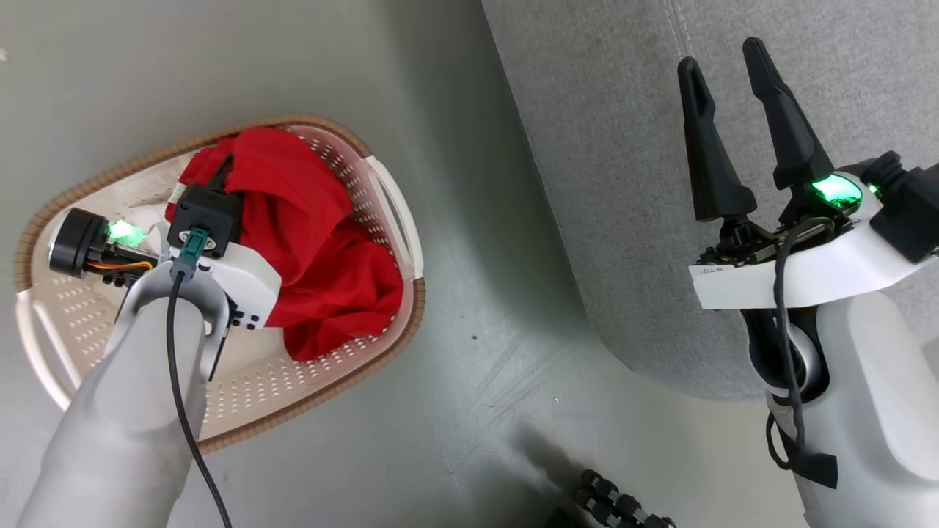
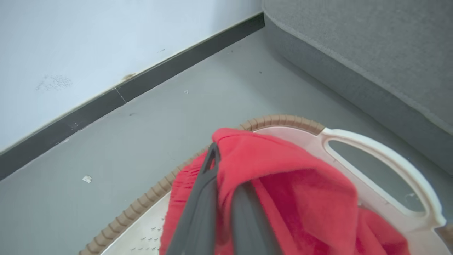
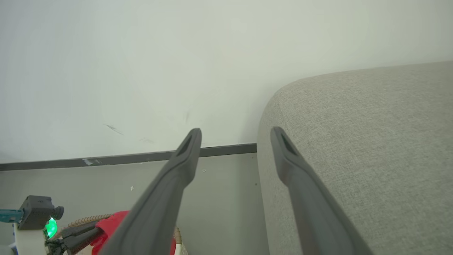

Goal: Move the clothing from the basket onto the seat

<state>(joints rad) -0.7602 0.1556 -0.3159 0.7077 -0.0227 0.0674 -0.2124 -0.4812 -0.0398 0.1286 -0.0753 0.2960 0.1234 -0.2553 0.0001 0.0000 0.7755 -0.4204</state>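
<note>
The basket [image 1: 73, 315] stands on the floor at the left, with the red clothing [image 1: 315, 242] heaped in its right half. My left gripper [image 1: 224, 165] holds up a fold of the heap, its right fingertip covered by the cloth. In the left wrist view the left gripper [image 2: 224, 159] is shut on a raised fold of the clothing [image 2: 300, 191], which drapes over the right finger above the basket [image 2: 283, 120]. My right gripper [image 1: 722, 59] stands open with nothing in it over the grey seat [image 1: 623, 147]. In the right wrist view the right gripper [image 3: 236, 132] sits at the corner of the seat [image 3: 354, 141].
Grey floor [image 1: 477, 293] separates basket and seat. A pale wall with a dark baseboard [image 2: 159, 71] runs behind both. A black ribbed object [image 1: 616, 506] lies on the floor at the bottom. The basket's white handle [image 1: 396, 213] faces the seat.
</note>
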